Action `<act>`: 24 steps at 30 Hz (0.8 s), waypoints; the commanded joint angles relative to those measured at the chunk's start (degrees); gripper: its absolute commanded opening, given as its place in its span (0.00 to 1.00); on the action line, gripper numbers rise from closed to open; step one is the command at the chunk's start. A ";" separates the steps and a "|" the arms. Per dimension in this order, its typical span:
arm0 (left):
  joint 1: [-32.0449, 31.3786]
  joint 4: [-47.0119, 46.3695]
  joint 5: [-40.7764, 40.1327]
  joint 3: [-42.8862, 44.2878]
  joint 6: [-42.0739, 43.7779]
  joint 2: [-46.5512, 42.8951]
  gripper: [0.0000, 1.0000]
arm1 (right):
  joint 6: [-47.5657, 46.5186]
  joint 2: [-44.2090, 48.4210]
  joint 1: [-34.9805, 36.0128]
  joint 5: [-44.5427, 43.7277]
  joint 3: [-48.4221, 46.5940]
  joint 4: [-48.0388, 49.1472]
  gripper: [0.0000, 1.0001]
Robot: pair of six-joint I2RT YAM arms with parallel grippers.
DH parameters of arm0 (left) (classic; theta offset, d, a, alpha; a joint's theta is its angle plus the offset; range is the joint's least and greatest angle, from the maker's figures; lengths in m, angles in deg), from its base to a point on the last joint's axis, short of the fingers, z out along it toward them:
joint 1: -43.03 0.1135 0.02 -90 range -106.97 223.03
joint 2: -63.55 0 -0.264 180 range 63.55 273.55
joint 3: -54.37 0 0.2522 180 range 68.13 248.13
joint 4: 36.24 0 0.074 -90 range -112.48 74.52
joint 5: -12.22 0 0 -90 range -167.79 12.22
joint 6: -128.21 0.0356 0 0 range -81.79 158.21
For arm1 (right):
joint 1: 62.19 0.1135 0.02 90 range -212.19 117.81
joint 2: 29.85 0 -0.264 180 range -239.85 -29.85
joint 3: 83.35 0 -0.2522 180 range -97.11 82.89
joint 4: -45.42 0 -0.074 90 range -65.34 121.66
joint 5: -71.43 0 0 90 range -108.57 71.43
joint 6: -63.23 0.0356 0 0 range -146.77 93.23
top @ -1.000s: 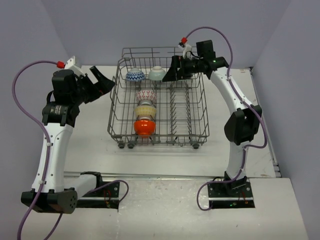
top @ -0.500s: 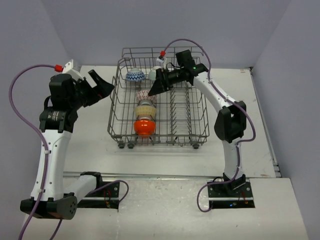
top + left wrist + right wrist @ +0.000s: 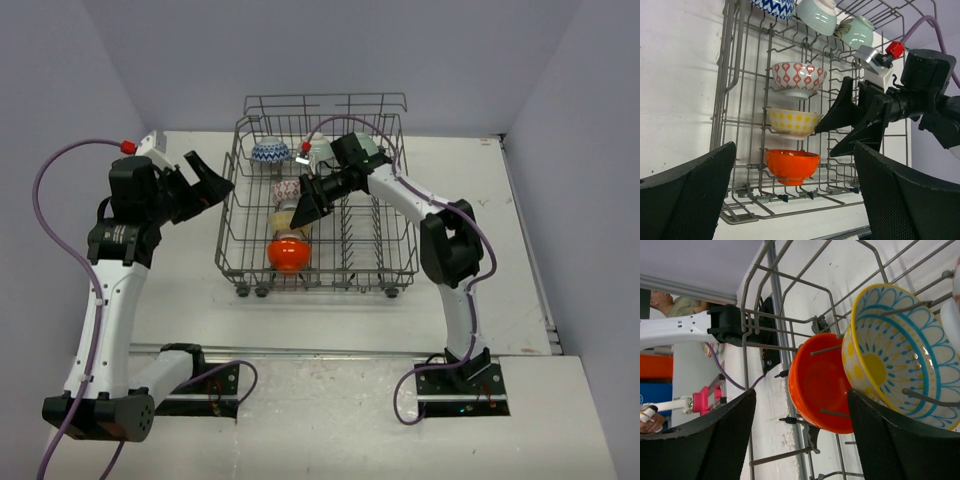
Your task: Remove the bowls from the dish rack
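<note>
- Rack (image 3: 365,235) sits mid-table (image 3: 180,290), all six bowls standing on edge in it.
- Left column, near to far: orange bowl (image 3: 288,255), yellow bowl (image 3: 283,220), red-white bowl (image 3: 288,190).
- Far row: blue-white bowl (image 3: 270,152), then mint bowl (image 3: 817,15), second mint bowl (image 3: 857,31).
- Right gripper (image 3: 303,213) is inside the rack with its fingers spread wide, holding nothing. Its tips are just beside the yellow bowl's rim; contact unclear.
- Left gripper (image 3: 213,172) is outside the rack's left wall, above the table, fingers spread, holding nothing.
</note>
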State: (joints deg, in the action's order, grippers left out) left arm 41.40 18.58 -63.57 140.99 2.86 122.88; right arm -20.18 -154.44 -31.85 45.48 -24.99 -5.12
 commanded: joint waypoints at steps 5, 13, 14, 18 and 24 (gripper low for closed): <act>0.40 -2.56 2.39 -0.62 0.37 0.26 1.00 | -1.76 1.55 1.20 2.31 2.75 2.41 0.66; 0.40 -3.53 3.18 -0.44 0.46 1.22 1.00 | -1.32 2.07 4.28 2.31 4.43 3.20 0.58; 0.48 -3.62 3.18 -0.53 0.46 1.23 1.00 | -1.40 2.08 4.45 2.22 4.60 3.11 0.58; 0.49 -3.88 3.18 -0.88 0.29 1.14 1.00 | -2.11 2.51 5.42 2.30 6.09 2.76 0.54; 0.49 -4.23 3.10 -1.67 0.02 0.61 1.00 | -2.90 2.43 5.86 2.31 8.82 3.29 0.34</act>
State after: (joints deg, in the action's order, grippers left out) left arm 41.47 16.87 -61.84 139.79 2.86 124.17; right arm -22.04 -154.40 -26.19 45.78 -17.60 -1.43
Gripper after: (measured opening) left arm 0.997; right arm 0.387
